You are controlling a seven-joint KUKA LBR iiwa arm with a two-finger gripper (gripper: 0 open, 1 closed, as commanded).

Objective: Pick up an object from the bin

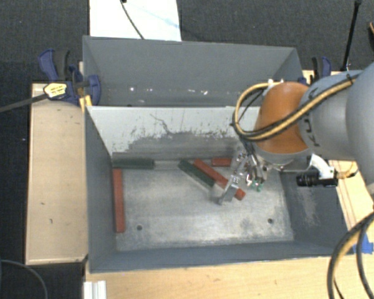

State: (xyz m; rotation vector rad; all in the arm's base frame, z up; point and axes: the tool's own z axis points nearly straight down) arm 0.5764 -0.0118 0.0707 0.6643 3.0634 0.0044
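Red stick and green stick are noted side by side at centre frame on the bin floor. The claw is set at the red stick's lower-right end; its opening cannot be told. Approach is judged in hand; closure and lift are required next.

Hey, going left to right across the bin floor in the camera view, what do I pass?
Red stick along the left wall → dark green stick at the back wall → slanted dark green stick → gripper. Red sticks overlapping there are left out.
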